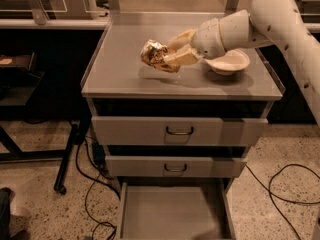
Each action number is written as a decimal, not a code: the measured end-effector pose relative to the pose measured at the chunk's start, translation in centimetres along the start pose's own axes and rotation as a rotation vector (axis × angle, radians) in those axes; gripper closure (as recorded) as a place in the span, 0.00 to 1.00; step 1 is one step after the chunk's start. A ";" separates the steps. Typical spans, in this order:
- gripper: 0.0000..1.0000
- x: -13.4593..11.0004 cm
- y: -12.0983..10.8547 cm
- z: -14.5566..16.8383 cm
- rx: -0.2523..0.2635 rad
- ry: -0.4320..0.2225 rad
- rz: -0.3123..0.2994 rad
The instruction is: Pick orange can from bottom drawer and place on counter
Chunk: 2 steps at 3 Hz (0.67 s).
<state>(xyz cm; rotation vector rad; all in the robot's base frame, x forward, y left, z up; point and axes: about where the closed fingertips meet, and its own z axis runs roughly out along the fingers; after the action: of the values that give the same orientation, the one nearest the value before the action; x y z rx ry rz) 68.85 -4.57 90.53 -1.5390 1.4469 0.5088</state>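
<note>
Orange can (pixel 153 54) clamped in the claw (pixel 168 54) over the desk (pixel 122 71): lower gently onto bare metal left of the white bowl (pixel 229 62), releasing only once seated.

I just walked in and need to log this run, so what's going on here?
The robot's tool is shut on a crumpled orange can and holds it over the middle of the counter, to the left of a white bowl. A shadow on the counter beneath it suggests the can is not set down yet. The bottom drawer stands pulled open, its floor bare.
</note>
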 end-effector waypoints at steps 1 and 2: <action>1.00 1.7 1.1 1.5 -0.064 0.038 0.014; 1.00 3.2 2.4 3.1 -0.140 0.075 0.018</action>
<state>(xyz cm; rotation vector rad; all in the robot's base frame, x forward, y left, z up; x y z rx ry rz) 68.24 -3.46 85.66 -1.6724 1.5107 0.5792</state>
